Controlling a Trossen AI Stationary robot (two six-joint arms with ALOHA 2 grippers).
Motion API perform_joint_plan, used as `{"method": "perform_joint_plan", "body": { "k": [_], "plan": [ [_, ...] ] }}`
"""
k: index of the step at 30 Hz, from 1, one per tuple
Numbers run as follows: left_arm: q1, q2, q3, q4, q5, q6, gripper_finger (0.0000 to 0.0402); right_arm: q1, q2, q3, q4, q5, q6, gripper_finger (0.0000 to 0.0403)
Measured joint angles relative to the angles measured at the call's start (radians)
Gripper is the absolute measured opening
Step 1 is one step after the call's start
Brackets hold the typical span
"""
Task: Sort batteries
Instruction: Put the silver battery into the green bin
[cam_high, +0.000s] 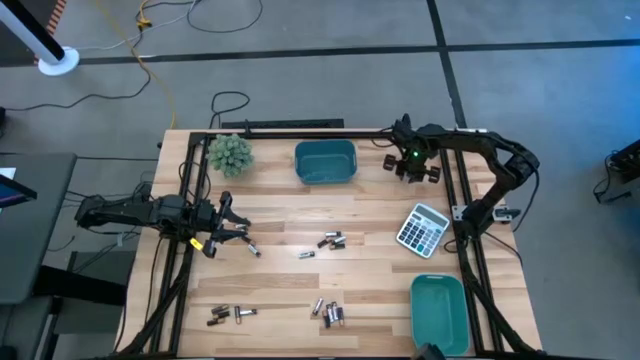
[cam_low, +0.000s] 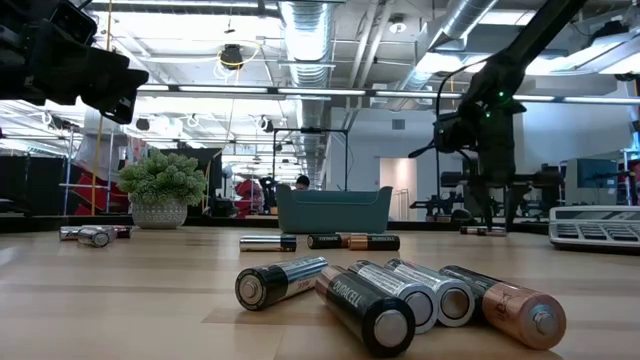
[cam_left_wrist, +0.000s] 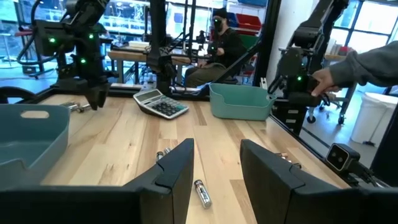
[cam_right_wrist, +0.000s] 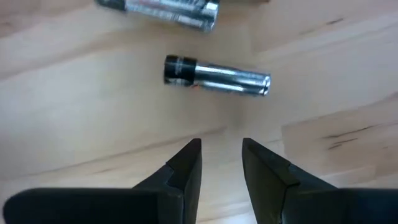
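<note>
Small dark and silvery batteries lie on their sides in loose groups on the wooden table: at mid-table (cam_high: 332, 240), near the front (cam_high: 328, 312), at the front left (cam_high: 230, 315) and close to the low camera (cam_low: 390, 295). My right gripper (cam_right_wrist: 221, 146) points down, open, at the far right (cam_high: 412, 165) over two batteries. One silvery cell with a dark end (cam_right_wrist: 217, 78) lies just beyond its fingertips, untouched. My left gripper (cam_left_wrist: 216, 152) stands level and open at the left (cam_high: 235, 232), above a battery (cam_left_wrist: 202, 193) on the table.
One teal bin (cam_high: 325, 162) stands at the far middle, another (cam_high: 440, 312) at the near right. A grey-white calculator (cam_high: 422, 229) lies at the right, and a potted plant (cam_high: 230, 153) at the far left. A person's sleeve (cam_left_wrist: 360, 65) shows beyond the table.
</note>
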Motion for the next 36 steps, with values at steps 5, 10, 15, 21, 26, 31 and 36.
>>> {"method": "perform_joint_plan", "body": {
  "k": [5,10,15,21,26,31,36],
  "plan": [
    [0.0,0.0,0.0,0.0,-0.001,0.0,0.0128,-0.01,-0.07,0.0,0.001,0.0,-0.066,0.0133],
    [0.0,0.0,0.0,0.0,-0.003,0.0,0.0128,-0.04,-0.121,0.0,0.002,0.0,-0.288,0.0133],
    [0.0,0.0,0.0,0.0,-0.005,0.0,0.0128,-0.057,-0.113,0.0,0.006,0.0,-0.528,0.0134],
    [0.0,0.0,0.0,0.0,-0.005,0.0,0.0128,-0.069,-0.087,0.004,0.063,0.0,-0.722,0.0134],
    [0.0,0.0,0.0,0.0,-0.006,0.0,0.0128,-0.065,-0.051,0.024,0.039,0.0,-0.892,0.0134],
    [0.0,0.0,0.0,0.0,-0.006,0.0,0.0128,-0.06,0.005,0.024,0.015,0.004,-1.029,0.0134],
    [0.0,0.0,0.0,0.0,-0.006,0.0,0.0128,-0.062,0.032,0.027,0.017,0.038,-1.052,0.0134]
  ]
}}
